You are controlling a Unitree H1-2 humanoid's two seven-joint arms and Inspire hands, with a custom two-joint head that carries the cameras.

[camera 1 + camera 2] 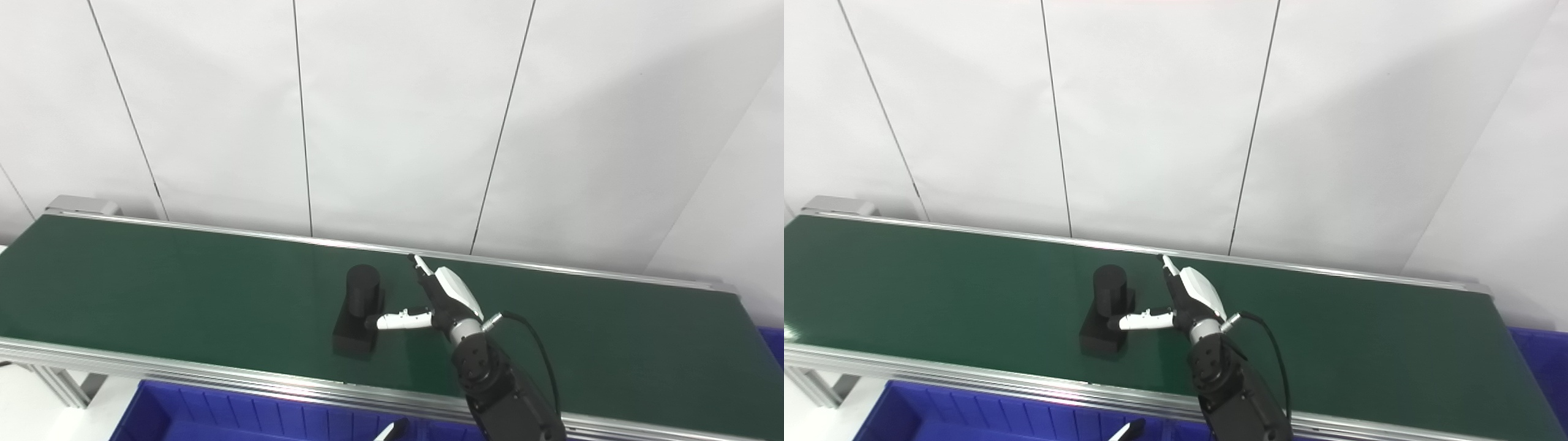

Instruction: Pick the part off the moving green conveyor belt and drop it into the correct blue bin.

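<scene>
A black part (pixel 358 309), made of a flat block with an upright cylinder on its far end, is seen lying on the green conveyor belt (pixel 153 288), roughly midway along its length and nearer the front rail than the back one. The right hand (pixel 438 297) is held over the belt just to the right of the part. Its fingers are spread apart: the thumb (pixel 398 320) is stretched out sideways so that its dark tip meets the part's right side at the base of the cylinder, while another finger (pixel 421 264) is pointed away toward the back rail. Nothing is gripped by it.

A blue bin (pixel 202 413) is set below the front rail, at the lower left. A second patch of blue bin (pixel 1540 355) is shown past the belt's right end, more fully in the right eye view than in the left, where only a sliver appears.

Of the left hand (pixel 392 430), only a white fingertip is caught at the bottom edge above the near bin; whether it is open or closed cannot be told.
</scene>
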